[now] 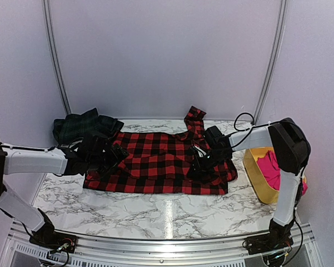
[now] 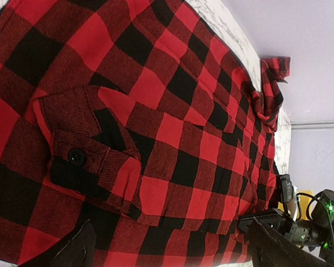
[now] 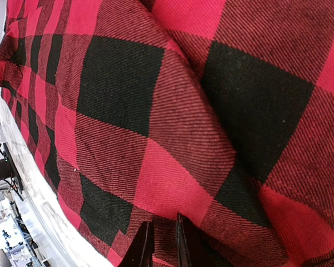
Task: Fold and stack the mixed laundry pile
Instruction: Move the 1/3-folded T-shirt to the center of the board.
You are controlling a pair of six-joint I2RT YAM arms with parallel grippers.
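red-and-black checked shirt (image 1: 161,161) spread flat across the middle of the marble table (image 1: 155,211), collar end toward the back right. buttoned sleeve cuff (image 2: 94,150) close under the left wrist camera. left gripper (image 1: 114,156) at the shirt's left edge, jaws wide apart, holding nothing. right gripper (image 3: 162,240) down on the shirt's right part, fingers almost together, pinching a thin ridge of checked cloth. dark green plaid garment (image 1: 80,125) bunched at the back left. magenta garment (image 1: 272,167) inside the yellow tub (image 1: 254,172), far right.
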